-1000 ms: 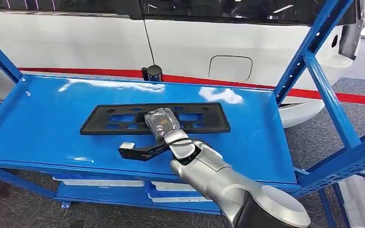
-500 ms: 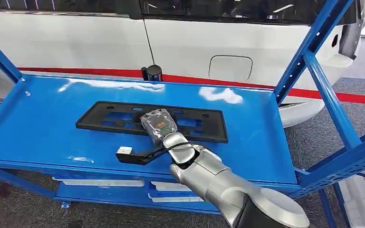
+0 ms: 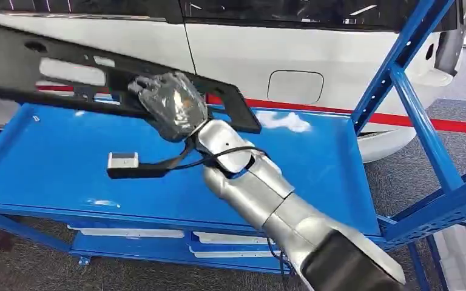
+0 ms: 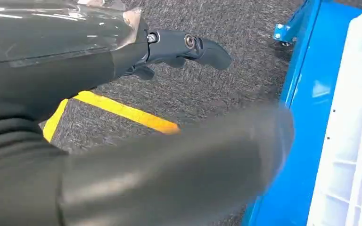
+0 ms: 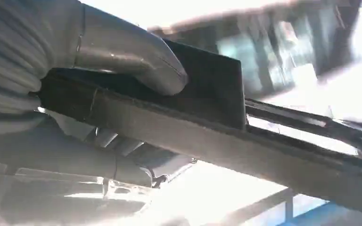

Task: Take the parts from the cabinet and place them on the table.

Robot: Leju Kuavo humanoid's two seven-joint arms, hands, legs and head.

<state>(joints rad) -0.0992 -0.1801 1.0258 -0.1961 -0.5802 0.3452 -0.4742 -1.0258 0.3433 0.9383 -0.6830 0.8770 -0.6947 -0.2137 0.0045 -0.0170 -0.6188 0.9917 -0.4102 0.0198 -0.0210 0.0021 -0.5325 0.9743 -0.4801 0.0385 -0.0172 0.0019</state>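
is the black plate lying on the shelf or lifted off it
Lifted off: the right hand grips the black plate, which hangs tilted above the blue shelf.

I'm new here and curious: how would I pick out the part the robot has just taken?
Find the blue shelf before the white car. Above it, the right robot hand holds a long black plate, tilted and clear of the shelf. It is flat with cut-out openings.

The silver right arm (image 3: 279, 206) reaches up and forward from the lower right, wrist bent, its right hand (image 3: 173, 103) gripping the black plastic panel (image 3: 48, 66), thumb pressed on one face, fingers (image 5: 118, 150) wrapped beneath. The left hand (image 4: 122, 94) hangs low, its dark fingers (image 4: 188, 44) extended and holding nothing
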